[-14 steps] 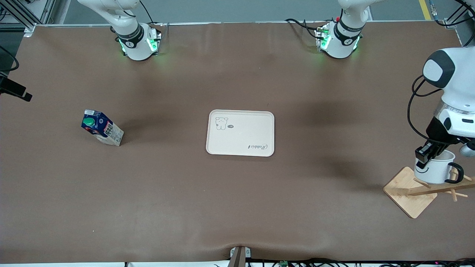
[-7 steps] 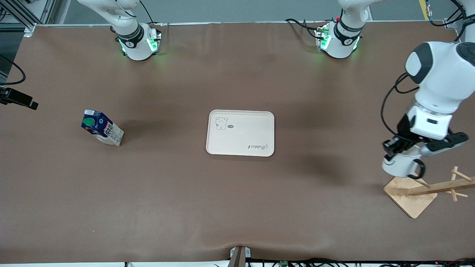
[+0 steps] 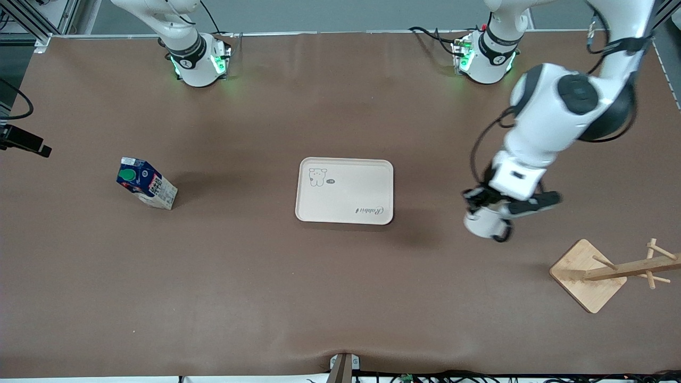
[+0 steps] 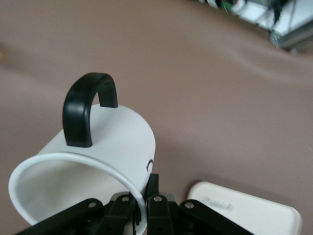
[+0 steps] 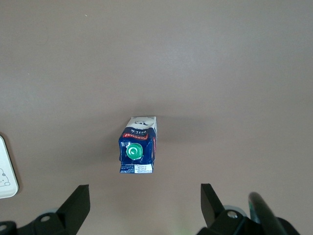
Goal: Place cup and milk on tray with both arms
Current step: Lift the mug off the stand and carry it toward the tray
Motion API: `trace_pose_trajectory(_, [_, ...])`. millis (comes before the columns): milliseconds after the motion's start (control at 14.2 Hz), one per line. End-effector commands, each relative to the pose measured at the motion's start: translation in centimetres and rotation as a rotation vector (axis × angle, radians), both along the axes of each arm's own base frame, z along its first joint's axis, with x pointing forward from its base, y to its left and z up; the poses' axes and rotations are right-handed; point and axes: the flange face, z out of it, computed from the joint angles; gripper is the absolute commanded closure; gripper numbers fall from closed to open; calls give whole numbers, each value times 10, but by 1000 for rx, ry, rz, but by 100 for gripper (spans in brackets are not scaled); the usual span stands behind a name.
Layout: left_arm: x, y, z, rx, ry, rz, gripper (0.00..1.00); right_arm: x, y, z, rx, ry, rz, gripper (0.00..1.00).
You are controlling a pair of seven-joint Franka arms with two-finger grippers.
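My left gripper (image 3: 481,205) is shut on the rim of the white cup (image 3: 484,224) and holds it in the air over bare table, between the tray (image 3: 346,199) and the wooden rack. In the left wrist view the fingers (image 4: 159,208) pinch the cup's wall (image 4: 107,142), its black handle stands up, and a tray corner (image 4: 244,210) shows past it. The blue milk carton (image 3: 146,183) stands on the table toward the right arm's end. My right gripper (image 5: 144,193) is open and empty, high above the carton (image 5: 138,147). The tray holds nothing.
A wooden peg rack on a square base (image 3: 588,274) stands near the left arm's end of the table, nearer the front camera than the cup. The black device (image 3: 24,142) that juts in over the table edge past the carton is my right gripper.
My left gripper has lifted the cup off the wooden rack and carried it through the air toward the tray. The carton and tray have not moved.
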Motion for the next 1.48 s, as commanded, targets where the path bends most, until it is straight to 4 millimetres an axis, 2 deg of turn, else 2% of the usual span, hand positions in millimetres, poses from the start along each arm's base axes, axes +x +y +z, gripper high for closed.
trace_pose_trajectory(0, [-6,-51,-21,-36,78,-1,100,8,3,2,7,-15,-4,0])
trace_pose_trajectory(283, [-23,-118,-59,-39,238,6,100,18,6,-6,4,-37,6,0])
trace_pose_trajectory(494, [-38,-153,-85,-35,302,4,100,33,7,-40,7,22,17,0])
trace_pose_trajectory(636, [-47,-174,-102,-31,334,11,100,34,5,-43,6,27,14,0])
trace_pose_trajectory(706, [-55,-186,-112,-25,352,12,100,38,6,-53,7,39,18,0])
trace_pose_trajectory(777, [-61,-193,-122,-17,369,21,100,44,6,-69,6,65,21,0])
trace_pose_trajectory(918, [-73,-205,-144,12,394,18,100,45,2,-73,8,71,13,0])
trace_pose_trajectory(989, [-80,-213,-156,31,405,19,100,47,2,-82,11,85,16,0])
trace_pose_trajectory(1059, [-83,-215,-164,53,404,27,100,50,2,-98,20,119,15,0])
trace_pose_trajectory(1201, [-88,-218,-177,78,410,24,100,49,0,-102,18,129,59,0])
trace_pose_trajectory(1271, [-90,-220,-182,82,416,19,100,47,-7,-108,22,143,54,0])
trace_pose_trajectory(1413, [-92,-221,-188,85,425,16,100,47,-10,-141,38,199,48,0])
